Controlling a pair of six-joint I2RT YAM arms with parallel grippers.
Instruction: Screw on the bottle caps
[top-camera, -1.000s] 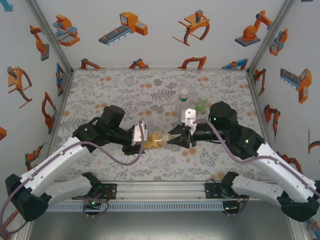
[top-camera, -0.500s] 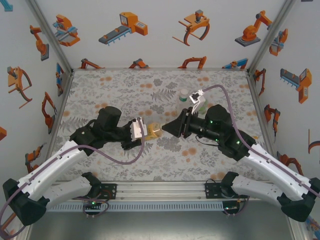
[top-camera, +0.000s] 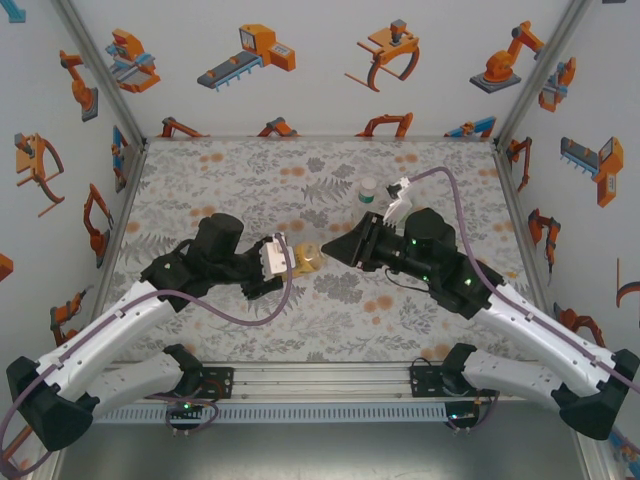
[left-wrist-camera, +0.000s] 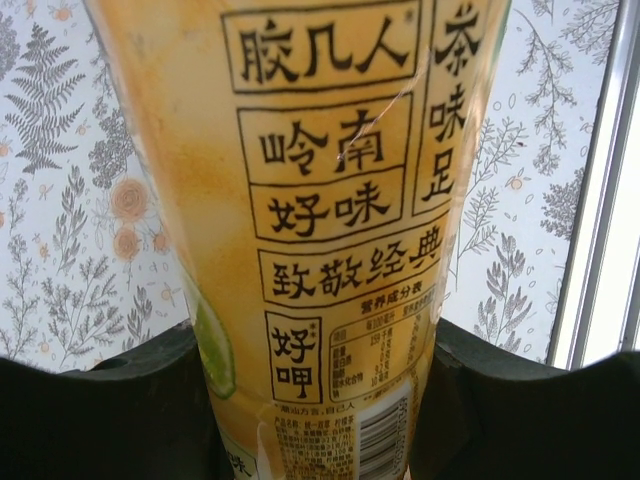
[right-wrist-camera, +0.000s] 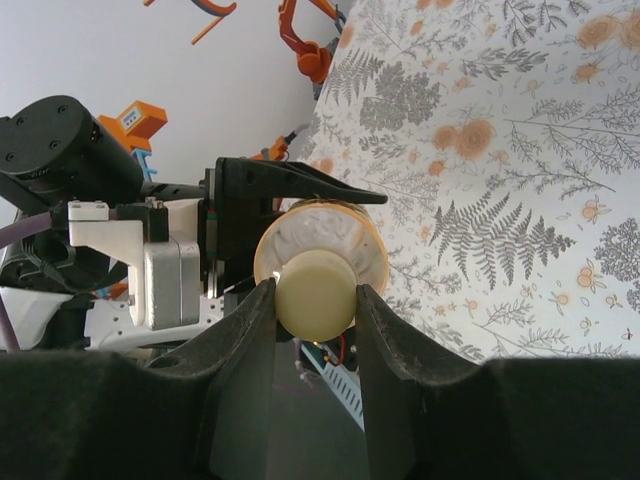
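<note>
The tall amber-yellow bottle (top-camera: 305, 260) lies sideways above the table's middle, between my two arms. My left gripper (top-camera: 285, 262) is shut on its labelled body (left-wrist-camera: 330, 200), with a black finger (left-wrist-camera: 100, 410) on each side. My right gripper (top-camera: 328, 255) faces it from the right and is shut on its cream cap (right-wrist-camera: 316, 293). The cap sits at the bottle's neck, in front of the amber shoulder (right-wrist-camera: 300, 225). The slim clear bottle (top-camera: 367, 192) stands upright behind the right wrist.
The floral table mat (top-camera: 250, 180) lies open at the back and left. White walls with orange robot pictures close in three sides. A metal rail (top-camera: 320, 380) with both arm bases runs along the near edge.
My right wrist has rolled round while shut on the cap, swinging its white camera mount to the far side. Its tip has moved toward the back of the table. The left arm has barely moved.
</note>
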